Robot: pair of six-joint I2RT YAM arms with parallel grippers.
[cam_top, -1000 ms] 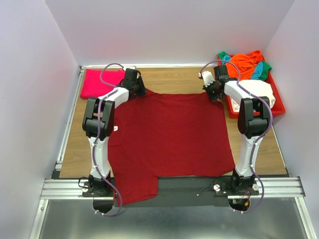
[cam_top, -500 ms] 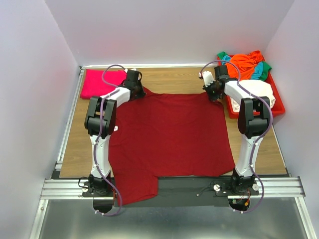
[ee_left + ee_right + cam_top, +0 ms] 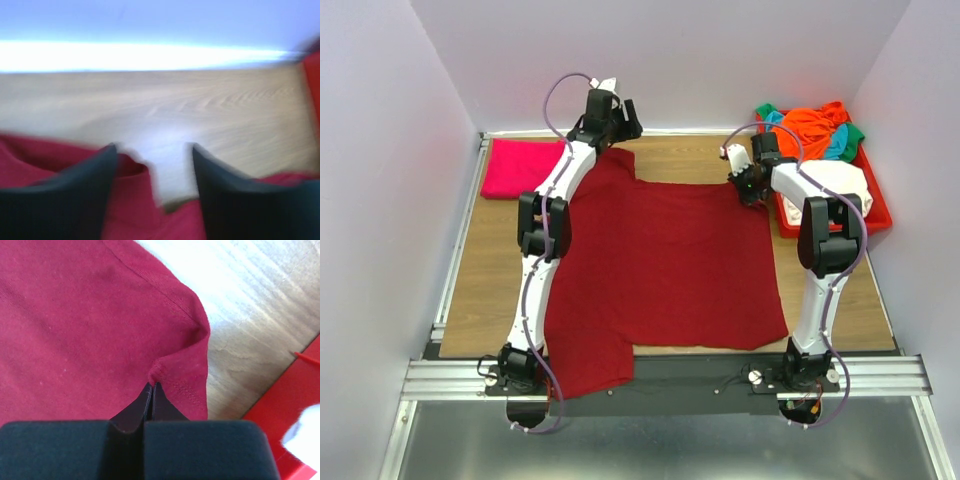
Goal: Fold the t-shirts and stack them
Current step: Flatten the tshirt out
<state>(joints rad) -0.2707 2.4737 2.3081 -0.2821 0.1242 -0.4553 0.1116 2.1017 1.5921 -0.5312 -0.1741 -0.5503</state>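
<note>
A large maroon t-shirt (image 3: 660, 260) lies spread flat on the wooden table, its near left part hanging over the front rail. My right gripper (image 3: 752, 188) is shut on the cloth's far right corner (image 3: 180, 370), which puckers at the fingertips (image 3: 151, 386). My left gripper (image 3: 616, 118) is stretched out to the back edge, raised just beyond the shirt's far left corner. The blurred left wrist view shows the left gripper (image 3: 153, 150) open, with maroon cloth (image 3: 127, 205) low between its fingers and bare wood ahead. A folded magenta-pink t-shirt (image 3: 518, 166) rests at the far left.
A red plastic tray (image 3: 876, 218) at the far right holds orange (image 3: 812, 126), green, teal and white (image 3: 840, 182) shirts. White walls close in the back and both sides. A metal rail (image 3: 670, 378) runs along the near edge.
The left arm swung from the shirt's far left corner toward the back wall, dragging that corner further back, and its jaws opened. The right arm stayed still.
</note>
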